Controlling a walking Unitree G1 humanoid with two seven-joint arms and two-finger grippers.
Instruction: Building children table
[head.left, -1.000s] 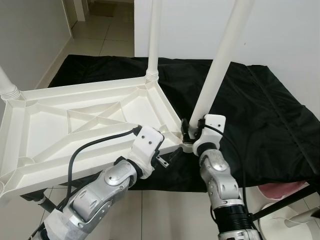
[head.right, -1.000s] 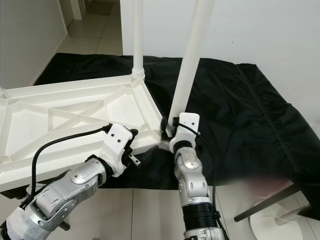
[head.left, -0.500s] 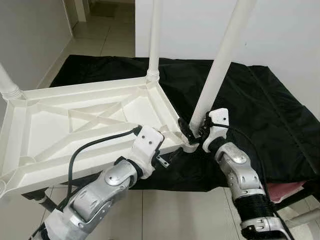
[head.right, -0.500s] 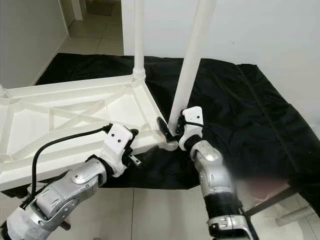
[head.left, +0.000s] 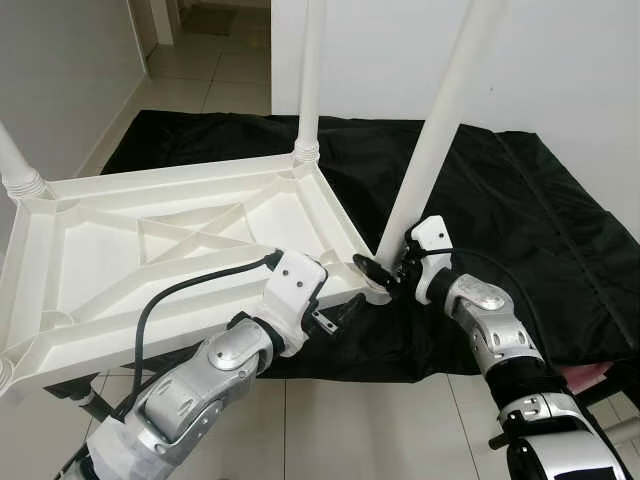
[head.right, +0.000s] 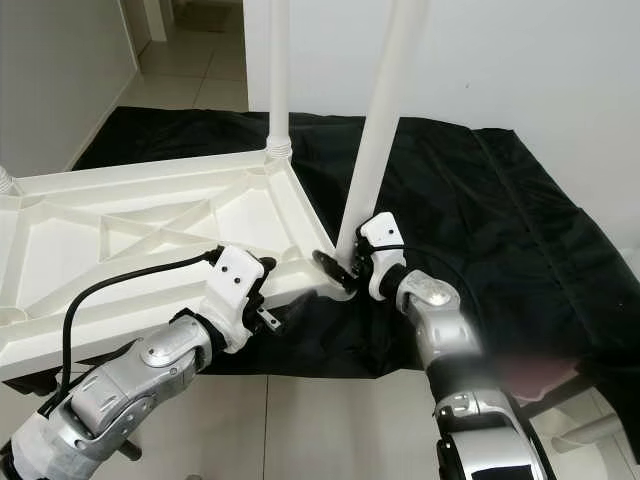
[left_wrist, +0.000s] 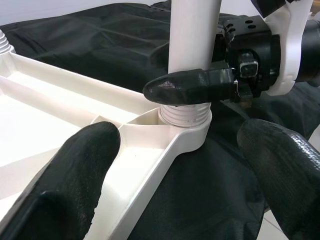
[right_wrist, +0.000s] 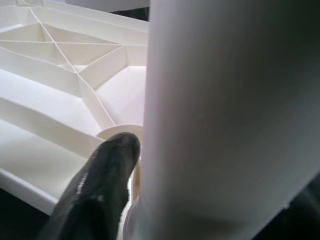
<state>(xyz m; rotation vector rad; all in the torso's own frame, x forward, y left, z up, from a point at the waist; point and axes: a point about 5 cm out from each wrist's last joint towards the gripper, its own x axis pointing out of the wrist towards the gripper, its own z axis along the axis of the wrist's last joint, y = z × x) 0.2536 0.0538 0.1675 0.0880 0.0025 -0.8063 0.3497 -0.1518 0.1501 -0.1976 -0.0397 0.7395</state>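
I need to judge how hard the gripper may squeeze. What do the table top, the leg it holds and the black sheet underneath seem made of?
Table top: likely moulded plastic, white, ribbed underside. Leg: smooth white tube, probably plastic, threaded base. Black sheet: thin creased fabric, slight sheen.

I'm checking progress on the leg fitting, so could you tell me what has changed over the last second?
The right gripper, clamped on the near table leg just above its socket, has swung around the leg: its forearm, which came up from below, now reaches in from the robot's right. The leg leans slightly less. The left gripper stayed beside the upturned tabletop, fingers open, and the far legs stayed put.
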